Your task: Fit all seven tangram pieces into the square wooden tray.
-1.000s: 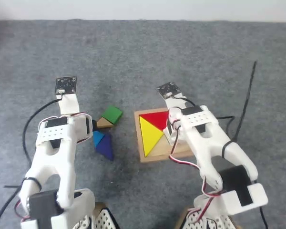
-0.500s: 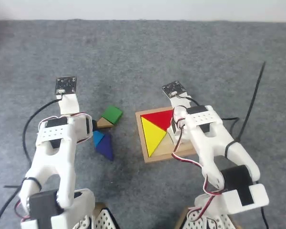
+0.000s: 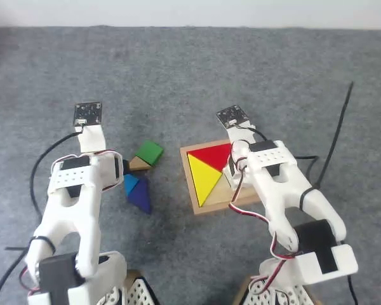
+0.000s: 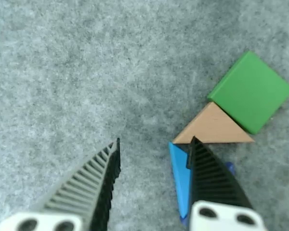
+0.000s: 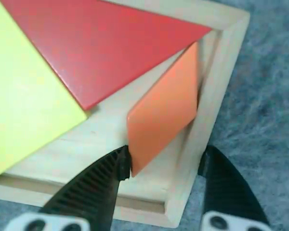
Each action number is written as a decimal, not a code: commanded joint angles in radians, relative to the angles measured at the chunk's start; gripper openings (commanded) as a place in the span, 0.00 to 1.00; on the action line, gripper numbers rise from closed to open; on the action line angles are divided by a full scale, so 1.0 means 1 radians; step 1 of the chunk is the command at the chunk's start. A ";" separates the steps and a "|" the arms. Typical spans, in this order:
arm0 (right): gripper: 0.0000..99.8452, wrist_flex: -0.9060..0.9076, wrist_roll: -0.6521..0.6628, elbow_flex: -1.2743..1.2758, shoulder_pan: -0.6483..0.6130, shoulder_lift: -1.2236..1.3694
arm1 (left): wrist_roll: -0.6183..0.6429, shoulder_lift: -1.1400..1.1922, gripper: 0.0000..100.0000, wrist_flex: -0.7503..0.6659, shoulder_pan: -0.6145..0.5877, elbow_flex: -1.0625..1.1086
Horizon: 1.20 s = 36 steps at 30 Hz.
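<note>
We log: in the high view the right arm (image 3: 279, 184) covers the tray (image 3: 187, 179) at 3 o'clock; left gripper (image 4: 155, 142) hides part of the light blue triangle (image 4: 179, 178).

High camera overlooks table (image 3: 241, 76) from above; wrist cameras close, facing down; tray (image 3: 209, 210) shared high/right wrist.

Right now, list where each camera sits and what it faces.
High view: fixed above, looking down on the table; both arms, tray, green square.
Left wrist view: on that wrist, looks down past left gripper at green square.
Right wrist view: on that wrist, looks past right gripper at tray.
Shared: high and left wrist views show the green square.
</note>
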 commanded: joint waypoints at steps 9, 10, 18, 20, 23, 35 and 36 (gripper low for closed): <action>0.13 -0.013 -0.058 -0.035 -0.124 -0.004 | -0.009 0.000 0.22 -0.014 0.006 -0.008; 0.12 -0.013 -0.058 -0.035 -0.128 -0.001 | -0.009 0.000 0.22 -0.014 0.006 -0.008; 0.17 0.074 -0.201 -0.064 -0.133 -0.022 | -0.009 0.000 0.22 -0.014 0.006 -0.008; 0.20 0.128 -0.241 -0.083 -0.134 -0.035 | -0.009 0.000 0.22 -0.014 0.006 -0.008; 0.22 0.147 -0.252 -0.087 -0.127 -0.053 | -0.009 0.000 0.22 -0.015 0.006 -0.008; 0.22 0.143 -0.256 -0.054 -0.219 -0.246 | -0.009 0.000 0.22 -0.015 0.006 -0.008; 0.22 0.140 -0.256 -0.051 -0.225 -0.234 | -0.009 0.000 0.22 -0.015 0.006 -0.008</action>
